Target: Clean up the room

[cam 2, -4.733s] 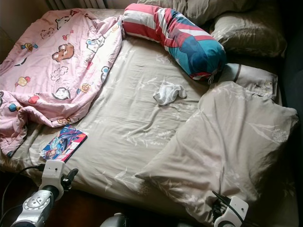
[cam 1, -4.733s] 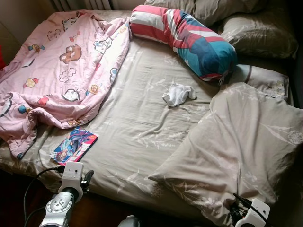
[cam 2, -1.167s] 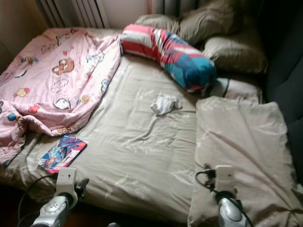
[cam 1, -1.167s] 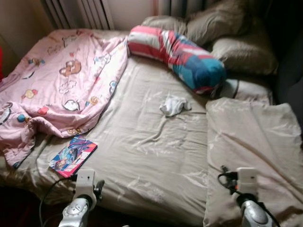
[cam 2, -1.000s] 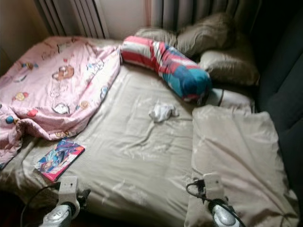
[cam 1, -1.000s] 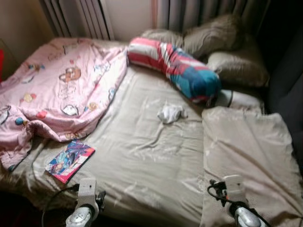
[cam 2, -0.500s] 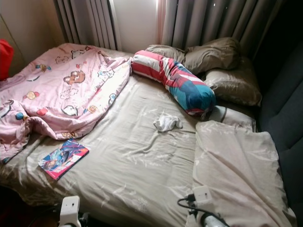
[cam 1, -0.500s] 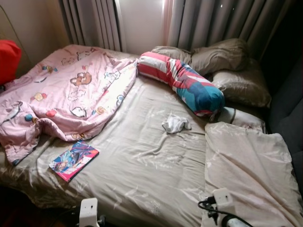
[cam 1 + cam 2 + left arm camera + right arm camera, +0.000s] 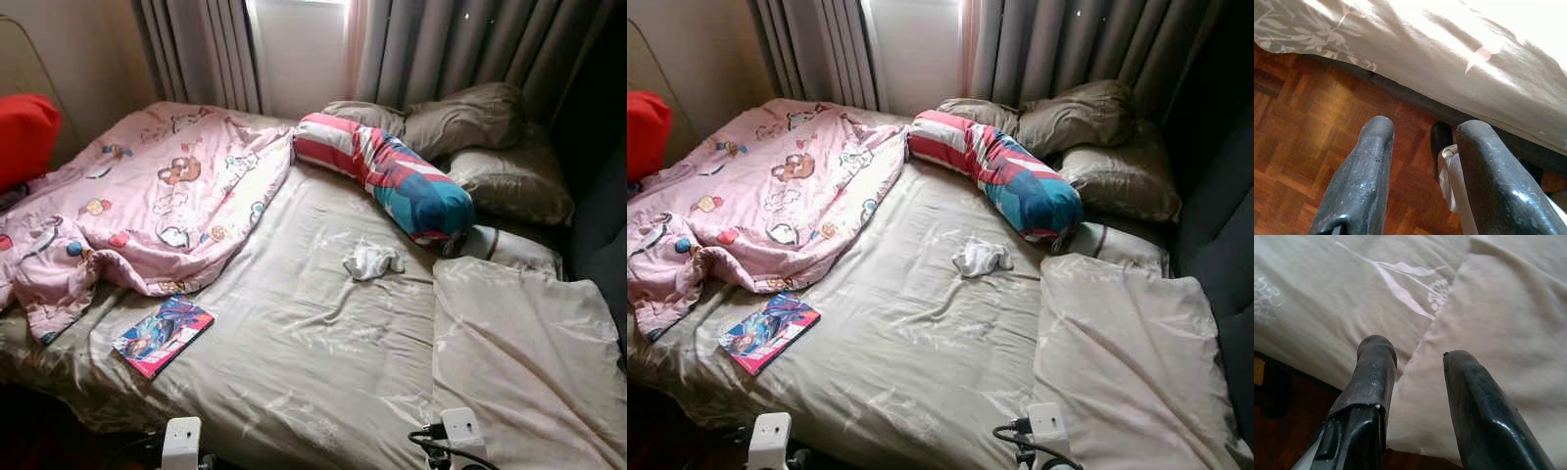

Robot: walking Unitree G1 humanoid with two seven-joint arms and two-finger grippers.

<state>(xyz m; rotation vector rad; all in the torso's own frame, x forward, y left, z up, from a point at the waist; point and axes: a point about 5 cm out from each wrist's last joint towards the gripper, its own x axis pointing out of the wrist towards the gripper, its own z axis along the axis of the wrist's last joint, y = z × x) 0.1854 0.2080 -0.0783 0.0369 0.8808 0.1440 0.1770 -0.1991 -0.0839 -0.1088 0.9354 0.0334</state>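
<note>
While both grippers (image 9: 1422,147) (image 9: 1415,377) hang parted — sock (image 9: 372,261), book (image 9: 163,335) on bed (image 9: 294,352).

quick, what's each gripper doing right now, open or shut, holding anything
Left gripper: open, holding nothing, over the wood floor by the bed edge.
Right gripper: open, holding nothing, at the edge of the beige pillow.

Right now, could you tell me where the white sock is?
The white sock lies mid-bed on the beige sheet, just below the striped bolster.
</note>
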